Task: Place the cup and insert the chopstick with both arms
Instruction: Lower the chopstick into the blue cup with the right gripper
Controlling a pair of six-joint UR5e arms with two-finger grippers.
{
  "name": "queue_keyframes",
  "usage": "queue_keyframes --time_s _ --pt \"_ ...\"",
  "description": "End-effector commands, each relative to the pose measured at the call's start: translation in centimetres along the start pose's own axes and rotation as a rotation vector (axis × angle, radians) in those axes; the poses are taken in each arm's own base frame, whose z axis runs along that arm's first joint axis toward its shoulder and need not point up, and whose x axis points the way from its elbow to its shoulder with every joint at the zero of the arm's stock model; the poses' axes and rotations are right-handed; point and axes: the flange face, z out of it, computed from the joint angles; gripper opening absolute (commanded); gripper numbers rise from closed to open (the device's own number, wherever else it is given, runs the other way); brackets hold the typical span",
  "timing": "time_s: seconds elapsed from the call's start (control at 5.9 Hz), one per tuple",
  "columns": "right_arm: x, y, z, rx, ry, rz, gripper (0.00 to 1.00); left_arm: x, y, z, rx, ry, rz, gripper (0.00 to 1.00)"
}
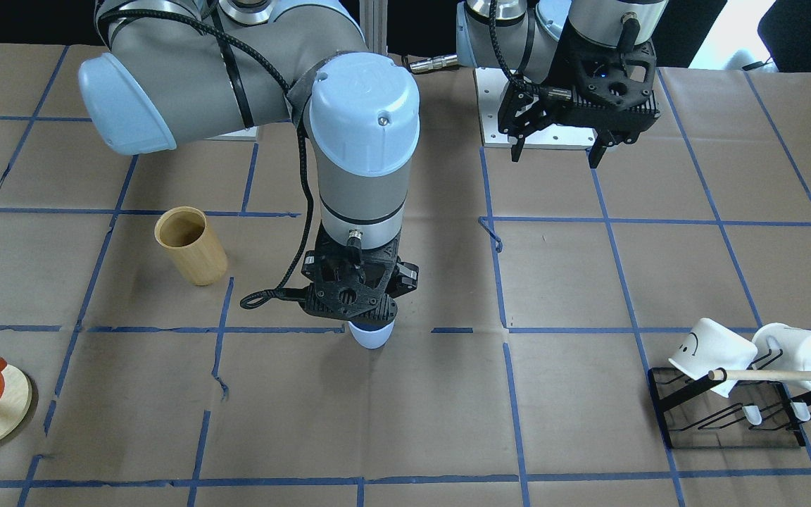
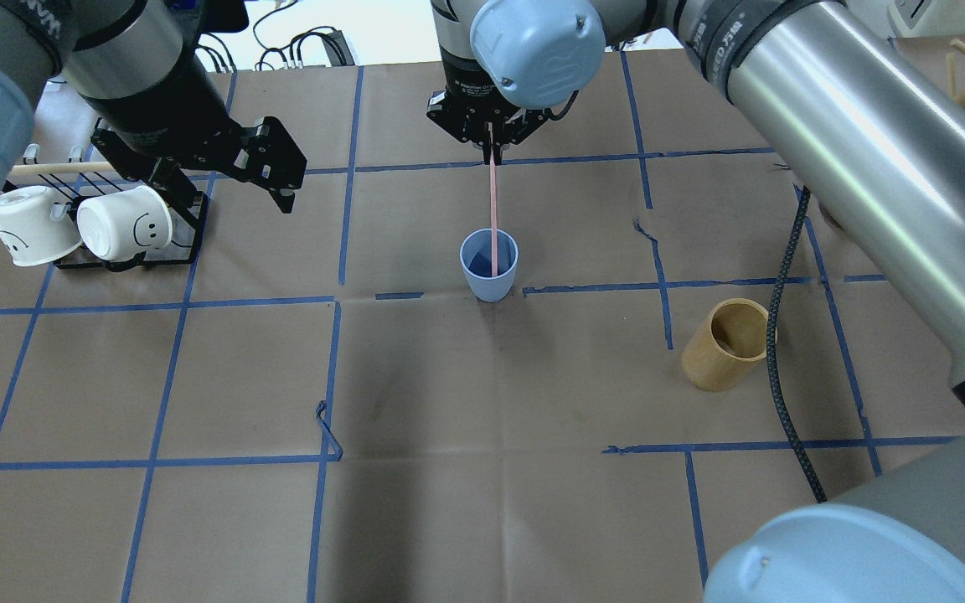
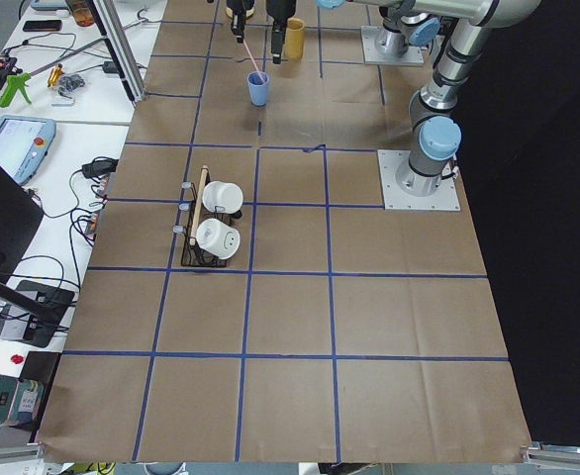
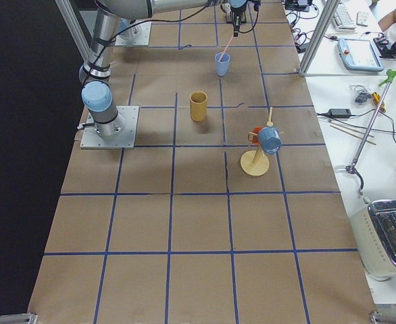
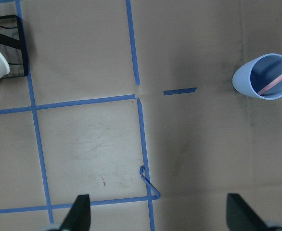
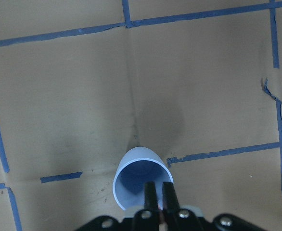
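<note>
The chopstick (image 2: 493, 213) is a thin, stiff, smooth pink rod, light enough that it will swing or slide between my pads if the squeeze slackens. I judge the top end the right place to hold it, so the lower end hangs free. My right pincer (image 2: 491, 152) is closed hard on that top end, with the fingers nearly meeting. The rod runs down into the blue cup (image 2: 489, 266). Its lower end is inside the mouth, though whether it touches the bottom I cannot quite tell.

The cup stands upright near the middle of the table (image 2: 482, 502), beside a short strip of blue tape. It looks light and thin-walled, so a sideways push from the rod could tip it.

My left pincer (image 1: 555, 153) hangs spread wide and holds nothing, well apart from the cup and near the black rack (image 1: 729, 440) with its two white mugs (image 2: 124, 222). A wooden cup (image 2: 730, 343) stands off to my right
</note>
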Motion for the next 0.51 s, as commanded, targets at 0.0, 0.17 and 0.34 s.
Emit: queue_keyframes --time_s 0.0,0.17,0.34 --pt "0.02 0.31 1.29 -0.021 0.003 -0.001 0.14 0.04 0.05 -0.03 0.001 -0.003 0.001 0.99" --pt "-0.08 0.24 1.08 -0.031 -0.023 0.002 0.98 -0.03 0.05 -0.01 -0.001 -0.003 0.0 0.99" --pt "0.2 -0.11 0.9 -0.025 -0.028 -0.001 1.0 0.06 0.07 -0.02 -0.001 -0.001 0.0 0.99"
